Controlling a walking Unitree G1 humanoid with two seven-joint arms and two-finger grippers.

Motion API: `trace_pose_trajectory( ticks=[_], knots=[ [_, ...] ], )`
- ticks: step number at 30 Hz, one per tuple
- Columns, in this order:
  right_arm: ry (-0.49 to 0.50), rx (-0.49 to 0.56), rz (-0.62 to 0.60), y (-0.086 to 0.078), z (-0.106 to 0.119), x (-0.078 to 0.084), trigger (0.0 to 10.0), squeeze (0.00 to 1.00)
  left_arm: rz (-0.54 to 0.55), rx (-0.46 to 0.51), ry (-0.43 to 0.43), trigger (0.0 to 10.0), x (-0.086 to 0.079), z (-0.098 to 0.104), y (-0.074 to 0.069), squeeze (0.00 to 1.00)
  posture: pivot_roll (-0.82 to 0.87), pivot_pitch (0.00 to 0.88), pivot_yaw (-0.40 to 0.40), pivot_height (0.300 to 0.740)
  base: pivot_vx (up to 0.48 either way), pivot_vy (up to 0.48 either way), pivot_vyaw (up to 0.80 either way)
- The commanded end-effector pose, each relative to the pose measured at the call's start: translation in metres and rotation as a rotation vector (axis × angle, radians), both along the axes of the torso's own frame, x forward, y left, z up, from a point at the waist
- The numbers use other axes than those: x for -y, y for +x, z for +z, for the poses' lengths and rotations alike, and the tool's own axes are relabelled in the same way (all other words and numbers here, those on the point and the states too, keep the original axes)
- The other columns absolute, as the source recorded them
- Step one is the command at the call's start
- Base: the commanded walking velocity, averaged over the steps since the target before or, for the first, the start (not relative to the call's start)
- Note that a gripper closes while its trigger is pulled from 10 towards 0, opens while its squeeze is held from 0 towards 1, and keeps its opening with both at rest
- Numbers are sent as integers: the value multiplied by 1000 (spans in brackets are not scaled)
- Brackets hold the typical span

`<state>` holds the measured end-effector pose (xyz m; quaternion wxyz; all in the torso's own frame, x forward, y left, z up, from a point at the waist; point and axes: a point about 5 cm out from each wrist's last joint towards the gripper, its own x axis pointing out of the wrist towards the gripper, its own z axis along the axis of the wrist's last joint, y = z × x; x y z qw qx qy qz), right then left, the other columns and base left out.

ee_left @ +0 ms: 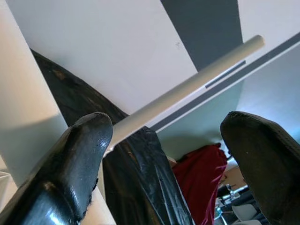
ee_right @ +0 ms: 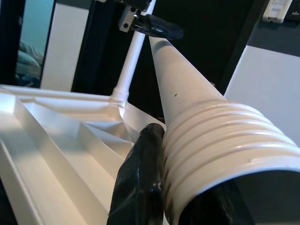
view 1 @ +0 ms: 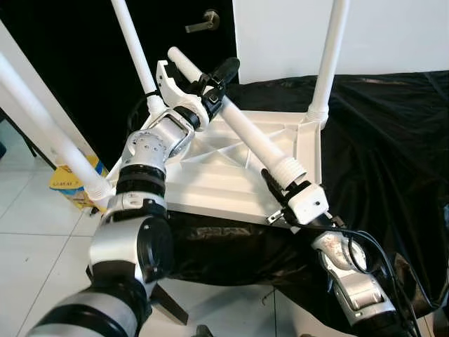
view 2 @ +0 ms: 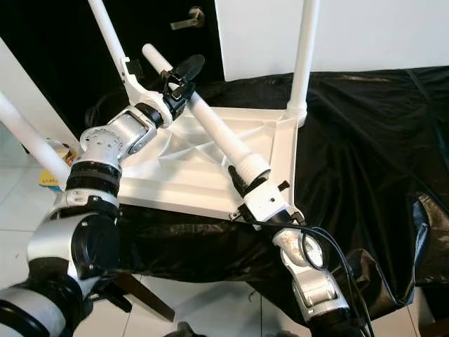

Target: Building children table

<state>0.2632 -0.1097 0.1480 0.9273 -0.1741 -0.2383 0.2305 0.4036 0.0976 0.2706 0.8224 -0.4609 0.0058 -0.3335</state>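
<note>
You hold the loose white leg (view 1: 242, 126) slanted over the upside-down tabletop (view 1: 217, 175), right gripper (view 1: 280, 188) squeezing its ridged end by the near corner, left gripper (view 1: 210, 88) clamping higher, ready to screw in.

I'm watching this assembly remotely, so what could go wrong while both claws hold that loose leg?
1. The right claw grips the loose leg at its threaded end, so its fingers could block screwing it into the upturned tabletop.
2. The left claw holds near the far end; uneven motion could twist the leg free.
3. A swing could hit the fitted leg.
</note>
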Motion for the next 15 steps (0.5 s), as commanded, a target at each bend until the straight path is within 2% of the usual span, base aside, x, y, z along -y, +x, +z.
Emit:
trace_pose_trajectory(
  ticks=[1,4,8,15],
  knots=[
    [0,50,9,1,5,-4,10000,0,13,-20,30,10000,-1,-5,2,0,-118,0,84,740,0,0,0],
    [-2,59,9,0,6,-4,10000,0,11,-23,33,10000,0,-6,3,0,-118,0,84,740,0,0,0],
    [6,30,-74,5,-2,4,10000,0,11,-42,80,10000,-1,-10,4,0,-129,0,94,740,0,0,0],
    [10,55,-80,2,-1,4,10000,0,0,-48,103,10000,-3,-14,3,0,-135,0,100,740,0,0,0]
  ],
)
